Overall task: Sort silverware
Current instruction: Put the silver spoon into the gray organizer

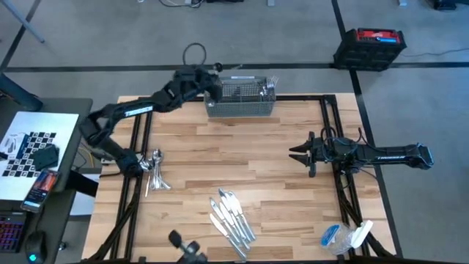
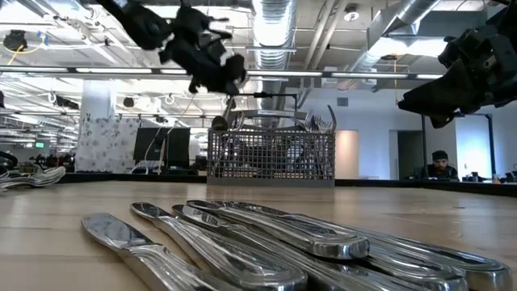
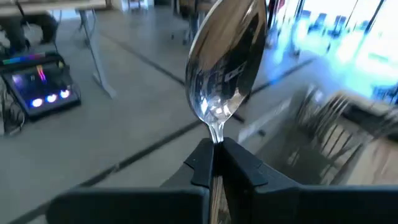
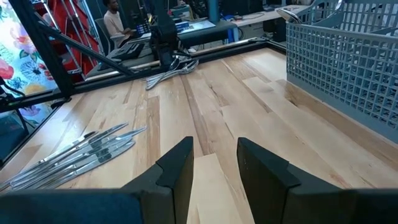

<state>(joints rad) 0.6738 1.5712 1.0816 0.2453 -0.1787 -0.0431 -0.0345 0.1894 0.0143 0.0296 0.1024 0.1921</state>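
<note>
Shiny silver-metal table knives (image 2: pixel 266 242) lie nearest on our wooden surface (image 1: pixel 256 161). Our left end effector (image 3: pixel 216 163) clamps a shiny silver spoon (image 3: pixel 225 62) above the grey wire-mesh basket (image 1: pixel 240 99). Our right end effector (image 4: pixel 214 163) waits with fingers apart, empty.

Both arms are showing as dark, near-black jointed links with chunky housings. The left arm (image 1: pixel 139 108) is carrying pale lettering along one link, and thin black cables are looping beside its joints. The right arm (image 1: pixel 381 154) is bearing similar white lettering on its long link. Each tool is ending in two matte black, wedge-shaped fingers (image 4: pixel 180 165) with flat inner faces.
</note>
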